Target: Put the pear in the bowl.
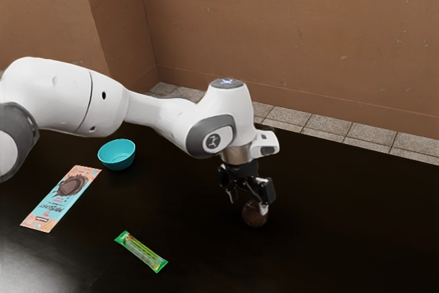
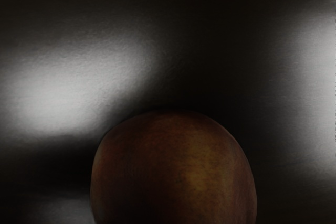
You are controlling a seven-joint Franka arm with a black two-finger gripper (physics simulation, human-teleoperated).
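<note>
Two fingers [image 1: 265, 207] of the black hand [image 1: 247, 204] stand spread apart low over the dark worktop [image 1: 343, 231], so the hand is released, with nothing clasped between them. One fingertip overlaps the pear [image 1: 254, 216] in the exterior view; whether it touches, I cannot tell. The other is apart from the fruit. The pear sits on the worktop beneath the hand, outside the bowl [image 1: 117, 161]; the wrist view has it close up, rounded, reddish brown with a yellowish patch. The bowl is turquoise, upright and well apart from the pear, toward the exterior view's left. Near the bowl lies a flat pink and blue chocolate packet [image 1: 60, 199], and between packet and pear, nearer the camera, a slim green wrapper [image 1: 140, 252].
</note>
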